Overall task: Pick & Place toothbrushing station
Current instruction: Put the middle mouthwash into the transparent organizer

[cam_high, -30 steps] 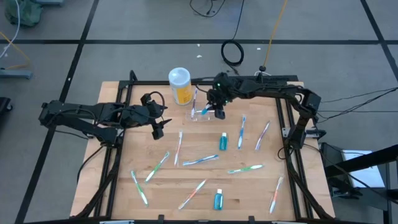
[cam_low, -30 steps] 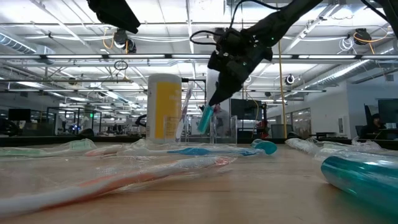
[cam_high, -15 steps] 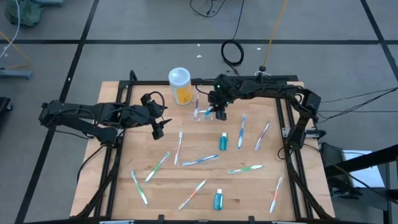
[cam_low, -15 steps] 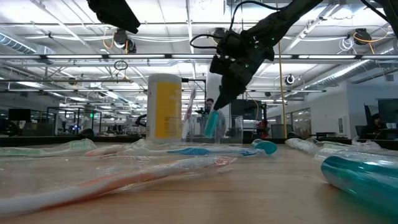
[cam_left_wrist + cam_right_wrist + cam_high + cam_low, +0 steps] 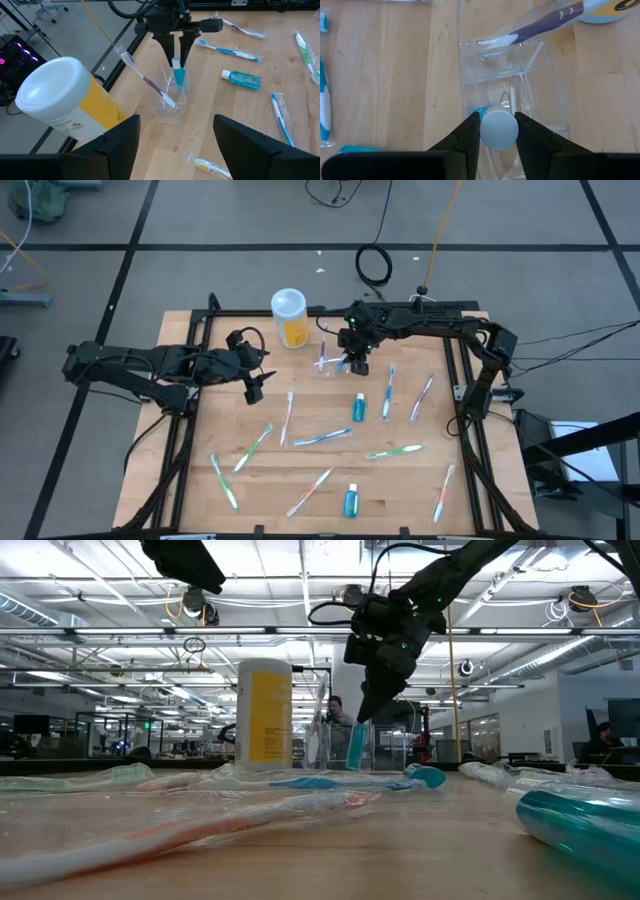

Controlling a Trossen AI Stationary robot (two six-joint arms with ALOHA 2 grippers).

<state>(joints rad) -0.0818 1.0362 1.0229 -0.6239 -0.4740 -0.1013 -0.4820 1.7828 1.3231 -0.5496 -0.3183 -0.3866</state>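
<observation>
Gripping teal toothpaste tube point(image 5: 178, 76) upright in toothbrushing station point(image 5: 169, 103), right gripper point(image 5: 497, 131) at table's point(image 5: 400, 480) far middle; purple toothbrush point(image 5: 147, 79) leans inside. Left gripper point(image 5: 254, 385) hovers left, fingers spread.

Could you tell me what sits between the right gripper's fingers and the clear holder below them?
A teal toothpaste tube, cap up, gripped by the right gripper and standing in the holder; the left wrist view shows it best.
</observation>
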